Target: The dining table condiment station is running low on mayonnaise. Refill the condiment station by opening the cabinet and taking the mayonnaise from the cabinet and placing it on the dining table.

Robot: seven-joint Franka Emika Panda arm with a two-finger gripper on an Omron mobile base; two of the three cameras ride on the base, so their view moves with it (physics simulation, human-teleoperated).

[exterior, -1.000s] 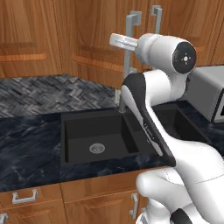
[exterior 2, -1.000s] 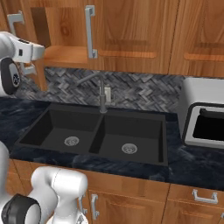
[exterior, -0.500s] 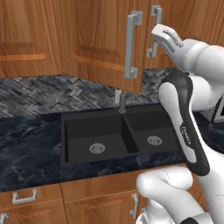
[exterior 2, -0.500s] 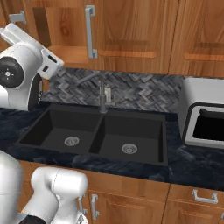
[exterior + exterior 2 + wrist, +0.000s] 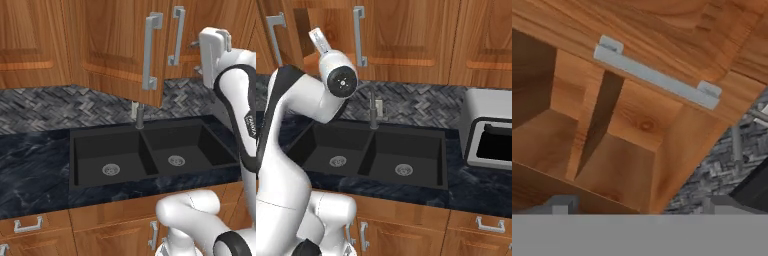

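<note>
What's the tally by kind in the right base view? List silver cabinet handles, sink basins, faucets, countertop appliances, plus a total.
Long vertical silver bar handles: 2
Black sink basins: 2
Grey metal faucet: 1
White countertop appliance: 1
Total: 6

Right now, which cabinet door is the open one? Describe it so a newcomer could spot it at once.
Start at the black double sink and look straight up past the faucet. The cabinet door above it is swung outward over the basin, a long vertical silver handle near its free edge. Its neighbours sit flush with the wall; this one juts out at an angle.
</note>
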